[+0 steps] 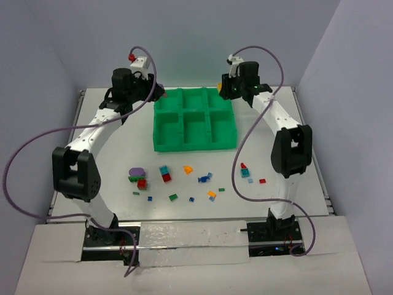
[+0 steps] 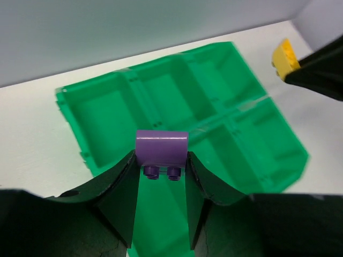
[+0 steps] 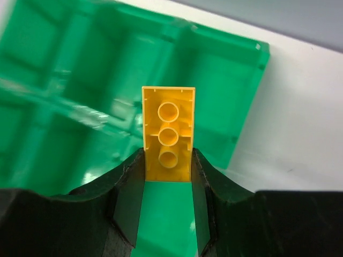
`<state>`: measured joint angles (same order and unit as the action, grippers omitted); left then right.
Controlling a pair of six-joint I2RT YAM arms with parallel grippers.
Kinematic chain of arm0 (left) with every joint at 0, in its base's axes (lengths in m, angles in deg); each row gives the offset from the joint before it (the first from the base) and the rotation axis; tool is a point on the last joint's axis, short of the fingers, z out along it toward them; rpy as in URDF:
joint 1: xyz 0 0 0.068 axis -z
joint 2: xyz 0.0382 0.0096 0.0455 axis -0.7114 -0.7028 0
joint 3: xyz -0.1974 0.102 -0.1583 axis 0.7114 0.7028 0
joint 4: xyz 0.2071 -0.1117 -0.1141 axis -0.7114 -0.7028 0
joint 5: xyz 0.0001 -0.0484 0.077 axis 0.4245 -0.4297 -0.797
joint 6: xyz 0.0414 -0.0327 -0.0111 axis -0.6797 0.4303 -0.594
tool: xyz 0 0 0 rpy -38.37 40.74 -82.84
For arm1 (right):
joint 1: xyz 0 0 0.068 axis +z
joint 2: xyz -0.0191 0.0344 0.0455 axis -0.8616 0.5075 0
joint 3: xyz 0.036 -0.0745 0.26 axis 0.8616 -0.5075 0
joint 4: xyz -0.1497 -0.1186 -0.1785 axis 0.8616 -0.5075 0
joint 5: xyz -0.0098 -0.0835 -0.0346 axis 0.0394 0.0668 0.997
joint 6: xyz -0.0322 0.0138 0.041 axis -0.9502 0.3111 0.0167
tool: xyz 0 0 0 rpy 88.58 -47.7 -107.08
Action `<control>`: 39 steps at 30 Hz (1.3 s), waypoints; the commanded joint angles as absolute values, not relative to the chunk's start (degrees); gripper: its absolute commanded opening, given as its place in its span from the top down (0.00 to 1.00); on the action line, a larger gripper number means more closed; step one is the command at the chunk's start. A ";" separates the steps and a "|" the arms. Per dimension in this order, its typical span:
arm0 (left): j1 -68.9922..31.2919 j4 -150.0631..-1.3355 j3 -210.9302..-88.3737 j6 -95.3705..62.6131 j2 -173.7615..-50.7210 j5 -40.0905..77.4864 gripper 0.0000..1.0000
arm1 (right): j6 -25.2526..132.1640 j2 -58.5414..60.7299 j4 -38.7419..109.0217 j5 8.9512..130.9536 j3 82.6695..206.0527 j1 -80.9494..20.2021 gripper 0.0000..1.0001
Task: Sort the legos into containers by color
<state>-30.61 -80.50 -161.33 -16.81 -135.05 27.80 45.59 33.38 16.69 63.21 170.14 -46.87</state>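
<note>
A purple brick [image 2: 161, 147] is held between the fingers of the left gripper [image 2: 161, 163]. The jaws are drawn narrow against its two sides, and two studs are seen on the face turned toward the wrist camera. This gripper is held over the green tray [image 2: 107, 120], by its far left corner in the overhead view.

A yellow brick [image 3: 168, 134] is gripped by the right gripper [image 3: 168, 166]. The jaws are narrowed onto its long edges, and its hollow underside with three round tubes is turned to the wrist camera. This gripper is held over the far right corner of the tray.

The other bricks are spread on the white table [image 1: 110, 123] in front of the tray, well apart from it. Among them are a purple piece [image 1: 136, 172] touching a green piece [image 1: 142, 182], an orange piece [image 1: 188, 168], a blue piece [image 1: 203, 179] and a green plate [image 1: 173, 197].
</note>
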 commanded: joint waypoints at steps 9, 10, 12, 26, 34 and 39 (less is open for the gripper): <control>-30.50 -75.62 -173.36 -19.05 -150.21 19.56 0.98 | 42.86 48.96 19.65 68.92 185.53 -45.87 1.00; -30.50 -75.69 -174.33 -18.84 -150.77 19.42 0.98 | 42.86 50.15 19.65 69.05 186.65 -45.80 1.00; -30.50 -76.23 -175.90 -18.82 -152.79 18.75 0.97 | 42.98 51.27 19.75 69.34 187.53 -45.67 1.00; -30.41 -77.63 -181.74 -20.75 -160.60 17.91 0.85 | 43.39 54.84 19.83 70.99 191.42 -45.44 0.80; -30.32 -79.78 -185.77 -20.49 -163.67 17.26 0.50 | 43.49 55.23 20.42 71.19 191.81 -45.44 0.41; -30.32 -81.42 -187.41 -20.73 -162.52 18.19 0.36 | 44.11 54.18 20.38 70.06 191.69 -45.50 0.30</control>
